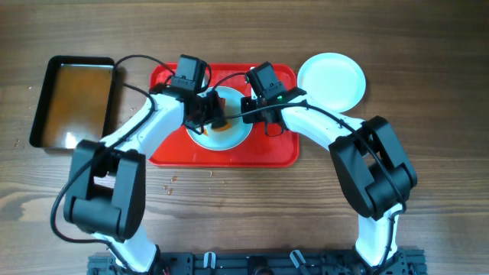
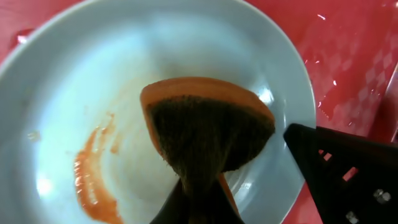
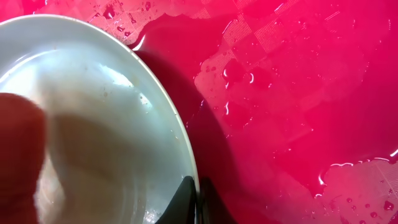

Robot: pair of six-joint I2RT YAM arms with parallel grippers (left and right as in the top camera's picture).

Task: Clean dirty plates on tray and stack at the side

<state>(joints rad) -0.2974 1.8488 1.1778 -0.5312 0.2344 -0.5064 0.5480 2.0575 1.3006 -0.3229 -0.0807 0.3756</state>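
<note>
A white plate (image 1: pixel 229 136) with an orange-brown smear (image 2: pixel 90 180) lies on the red tray (image 1: pixel 267 149). My left gripper (image 1: pixel 216 116) is shut on an orange-and-brown sponge (image 2: pixel 208 127) and holds it on the plate's middle (image 2: pixel 124 74). My right gripper (image 1: pixel 256 107) is shut on the plate's right rim (image 3: pixel 186 162), one finger inside and one outside (image 3: pixel 196 202). The tray is wet (image 3: pixel 298 93). One clean plate, or a stack seen from above, (image 1: pixel 331 80) lies on the table right of the tray.
A black pan of brownish water (image 1: pixel 72 99) stands left of the tray. Both arms cross over the tray. Small crumbs (image 1: pixel 172 182) lie on the wood in front of the tray.
</note>
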